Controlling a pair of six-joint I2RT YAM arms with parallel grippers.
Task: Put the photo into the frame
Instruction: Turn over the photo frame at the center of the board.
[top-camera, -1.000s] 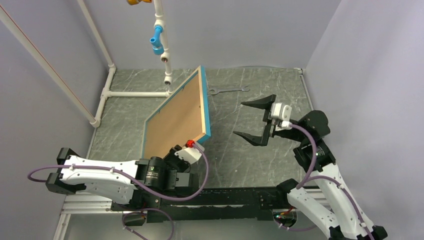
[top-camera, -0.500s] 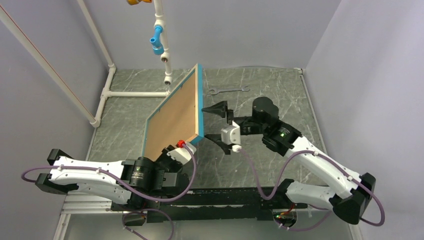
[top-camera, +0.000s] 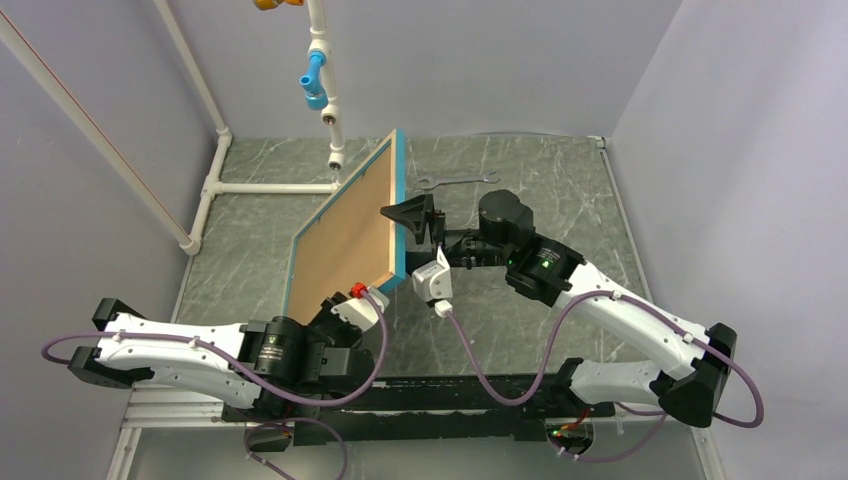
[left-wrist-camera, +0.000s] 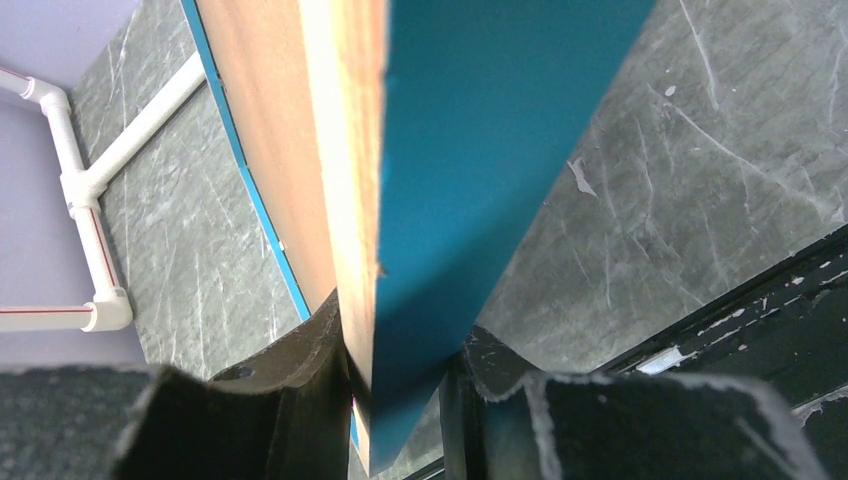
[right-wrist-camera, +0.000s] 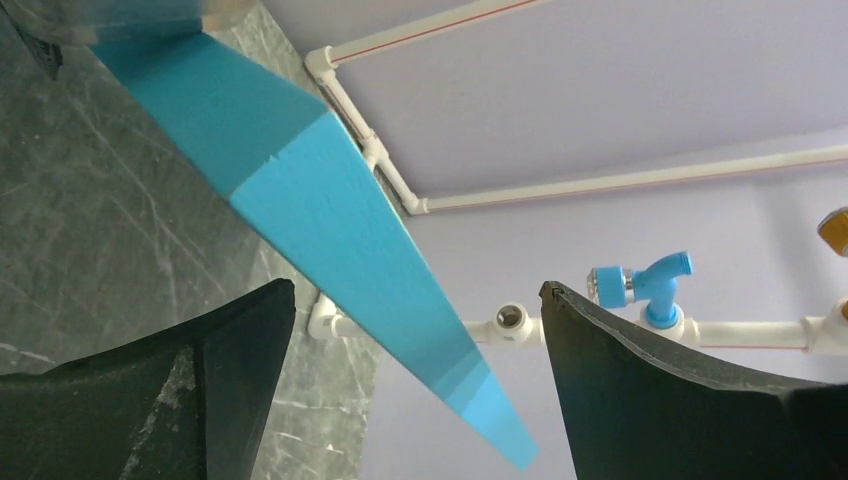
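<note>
The frame (top-camera: 399, 200) stands tilted on edge over the middle of the table, its blue side edge facing right. A brown backing board (top-camera: 345, 235) shows in its back, facing left. My left gripper (top-camera: 365, 292) is shut on the frame's lower near corner. In the left wrist view its fingers (left-wrist-camera: 300, 370) clamp the tan wood and blue face (left-wrist-camera: 480, 150). My right gripper (top-camera: 408, 240) is open and straddles the frame's right edge. In the right wrist view (right-wrist-camera: 418, 295) the blue edge (right-wrist-camera: 330, 200) runs between the spread jaws without touching them. The photo is out of view.
A metal wrench (top-camera: 458, 181) lies on the grey marbled table behind the right gripper. White PVC pipes (top-camera: 270, 187) run along the back left, with a hanging pipe and blue valve (top-camera: 315, 80) just behind the frame's top corner. Walls close in left, back and right.
My right arm has swung left from the right side, and its open jaws now sit around the frame's right edge. The left gripper still holds the frame at about the same tilt.
</note>
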